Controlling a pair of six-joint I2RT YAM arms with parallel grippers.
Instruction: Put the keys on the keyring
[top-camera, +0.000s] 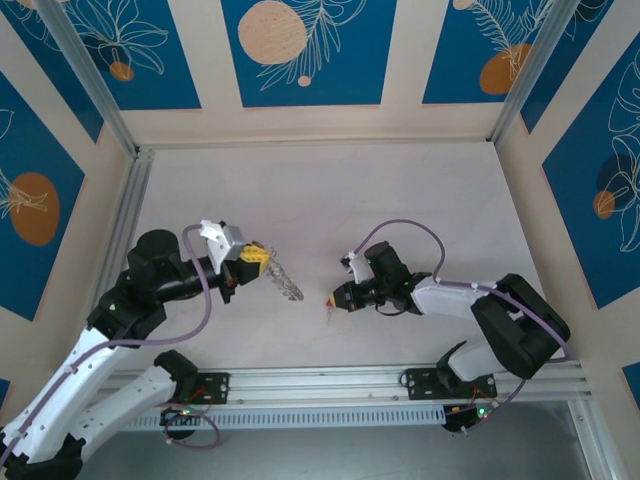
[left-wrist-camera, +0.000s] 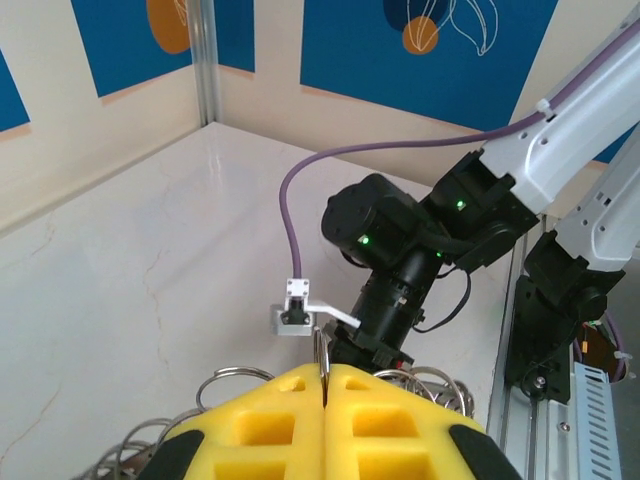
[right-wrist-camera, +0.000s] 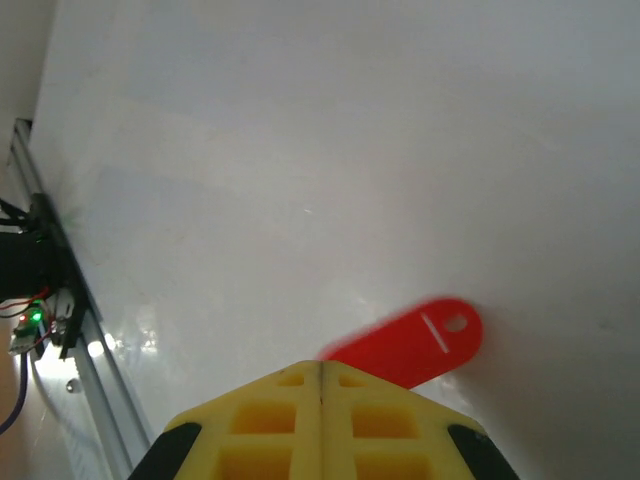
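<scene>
My right gripper (right-wrist-camera: 320, 370) is closed on the red key (right-wrist-camera: 420, 340). Its flat plastic head sticks out past the fingertips, up and to the right in the wrist view, and I cannot make out the blade there. From above, that gripper (top-camera: 338, 297) points left across the table (top-camera: 400, 200), with the key at its tip and clear of the surface as far as I can judge. Facing it, my left gripper (top-camera: 262, 258) is closed on the keyring (top-camera: 283, 280). The bunch trails from the fingers on a diagonal, towards the right arm and the near edge. In the left wrist view a thin wire loop (left-wrist-camera: 320, 350) stands pinched between the yellow fingers (left-wrist-camera: 280, 420), with more loops fanned out on either side. The key lies just right of the ring's free end, but well below it. I judge the right arm is about to let go of the key at the table.
</scene>
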